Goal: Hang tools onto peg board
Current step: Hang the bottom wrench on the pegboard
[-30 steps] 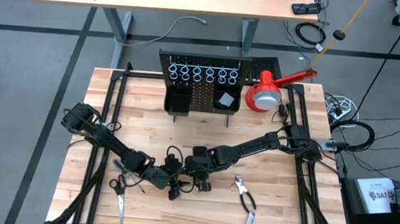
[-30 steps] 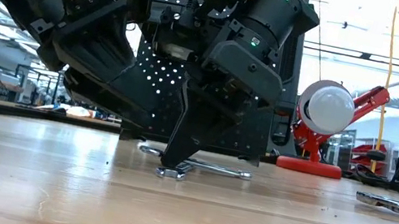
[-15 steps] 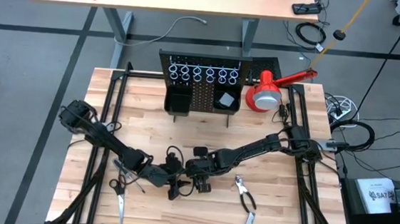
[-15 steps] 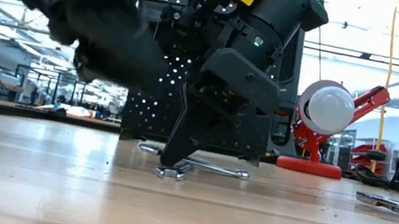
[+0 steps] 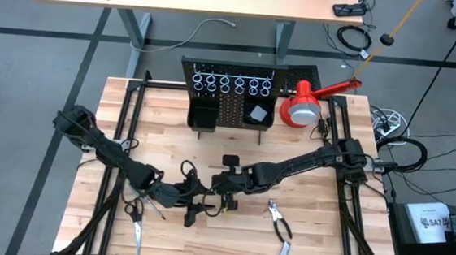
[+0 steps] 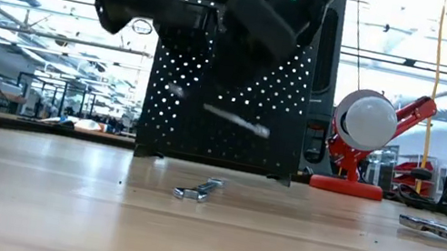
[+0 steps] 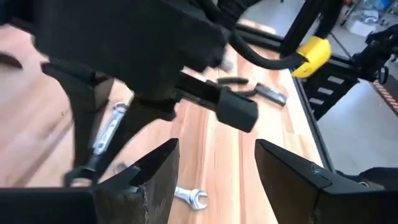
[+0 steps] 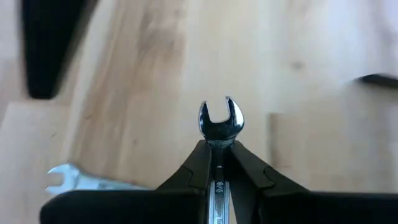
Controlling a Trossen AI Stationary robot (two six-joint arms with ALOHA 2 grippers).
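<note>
Right wrist view only: dark fingers of the right gripper (image 8: 219, 163) closed together on the shank of a slim silver open-ended steel wrench (image 8: 221, 121), forked head protruding past the tips; second flat silver wrench (image 8: 68, 177) lying on the pale wood-plank table (image 8: 155, 74) below. Low view only: clamped wrench clear of the tabletop, tilted, in front of the black perforated metal peg board (image 6: 231, 81); second wrench flat on the boards. Left wrist view: left gripper (image 7: 216, 149) with fingers spread apart, holding nothing, second wrench visible between them on the table. High view only: both grippers close together mid-table; peg board upright at the far edge, row of silver rings (image 5: 231, 84) and two black box bins (image 5: 205, 113); black-handled scissors (image 5: 134, 218) near the left arm, black-handled pliers (image 5: 280, 224) beyond the right gripper, red-and-white lamp (image 5: 301, 109) beside the board.
</note>
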